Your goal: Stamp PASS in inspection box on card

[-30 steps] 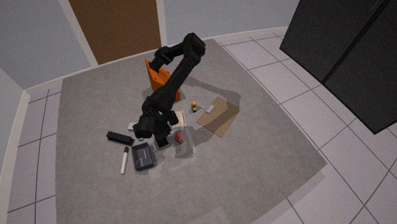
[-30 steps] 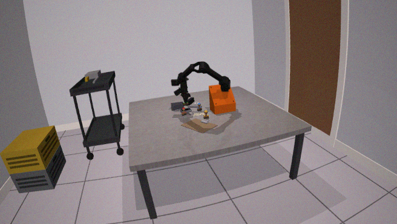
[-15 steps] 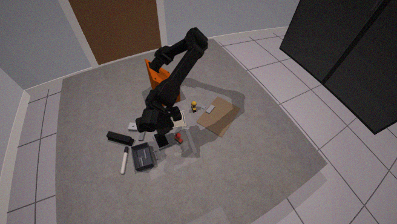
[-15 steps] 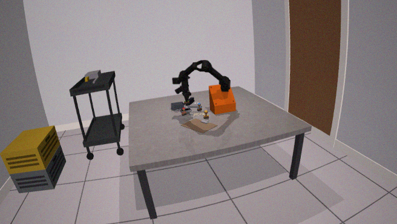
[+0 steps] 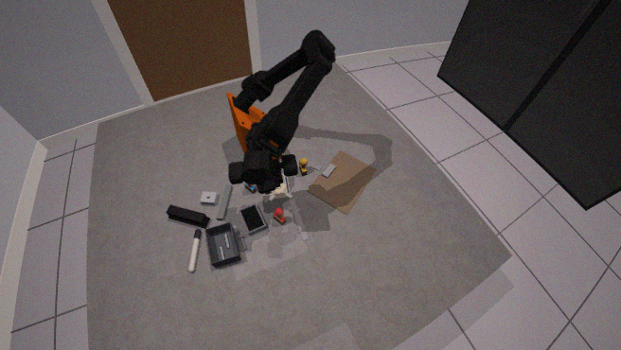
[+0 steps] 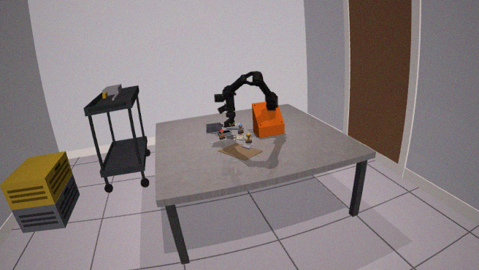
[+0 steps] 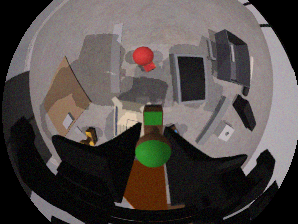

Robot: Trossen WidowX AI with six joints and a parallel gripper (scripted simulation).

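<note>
My gripper [image 7: 152, 128] [image 6: 230, 123] is shut on the green-knobbed stamp [image 7: 153, 152], held upright above the bench. The cream card [image 5: 280, 190] [image 7: 127, 123] lies below; in the wrist view the stamp's block is just right of its visible part. The stamp and fingers hide the rest, so the box and any print cannot be made out. The open ink pad [image 5: 253, 218] [image 7: 191, 77] has a dark face. A red-knobbed stamp [image 5: 278, 214] [image 7: 143, 56] [image 6: 221, 133], a yellow-knobbed one [image 5: 303, 166] [image 6: 248, 137] and a blue-knobbed one [image 6: 240, 128] stand nearby. Lettering is unreadable.
A dark open tray [image 5: 215, 239] [image 7: 225, 62] lies beyond the pad, near a white marker [image 5: 194, 253] and a black block [image 5: 187, 216]. A grey strip [image 5: 224, 202] and a small white block [image 5: 208, 198] lie beside the pad. A brown board [image 5: 357, 170] [image 6: 231, 150] lies past the yellow-knobbed stamp.
</note>
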